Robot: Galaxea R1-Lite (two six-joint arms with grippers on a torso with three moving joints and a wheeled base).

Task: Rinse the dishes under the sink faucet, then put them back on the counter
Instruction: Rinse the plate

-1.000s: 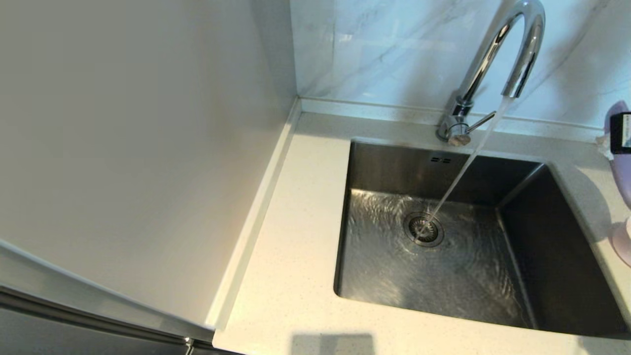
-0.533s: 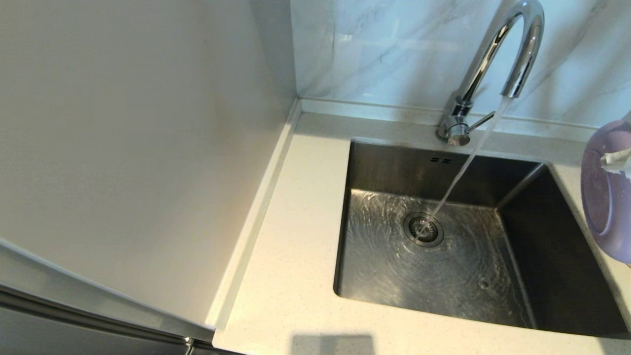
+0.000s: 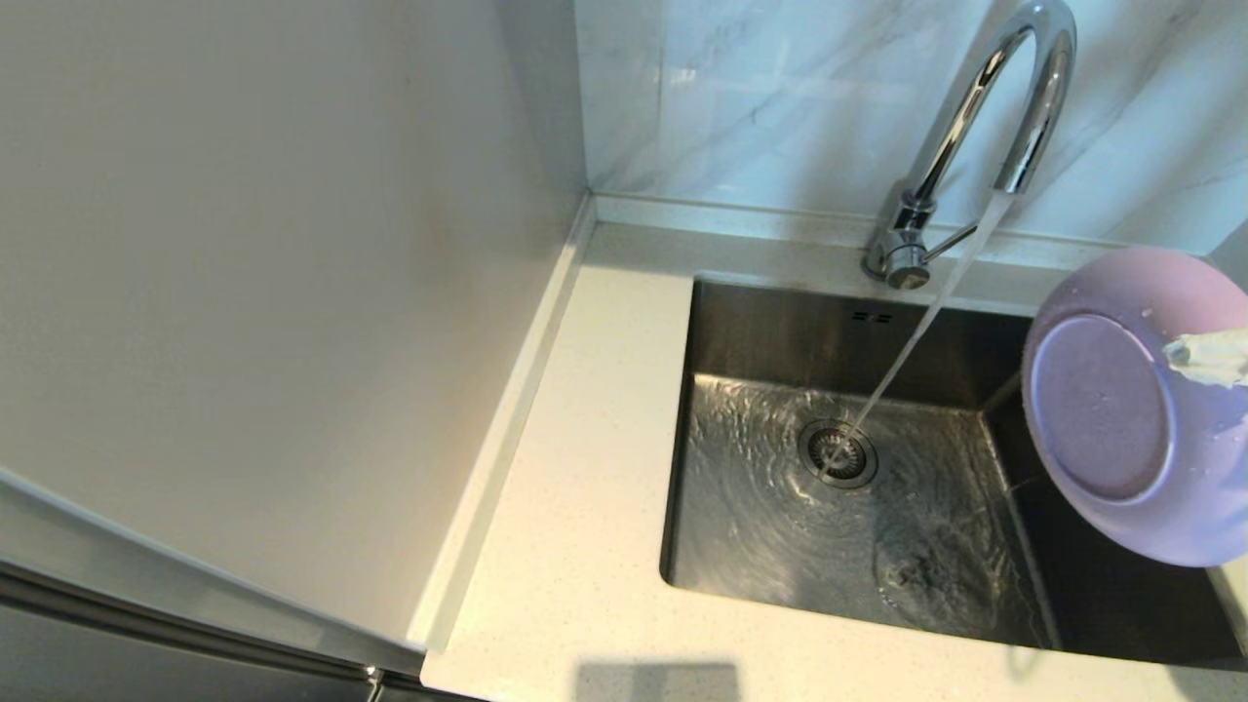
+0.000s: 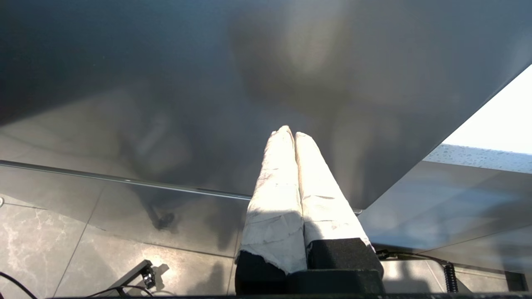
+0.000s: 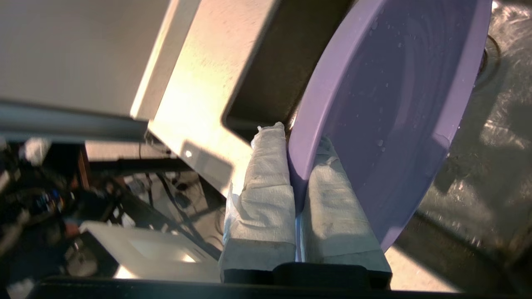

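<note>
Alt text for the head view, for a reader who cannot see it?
A lilac plate, held on edge by the right tool, hangs over the sink at its right side. The faucet runs a stream onto the drain strainer.

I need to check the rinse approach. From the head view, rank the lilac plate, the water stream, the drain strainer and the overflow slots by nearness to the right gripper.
1. Lilac plate: clamped by the rim in the right gripper, over the sink's right side.
2. Water stream: left of the plate, falling from the faucet.
3. Drain strainer: on the basin floor where the stream lands.
4. Overflow slots: on the sink's back wall; too close to the strainer to rank firmly.
</note>
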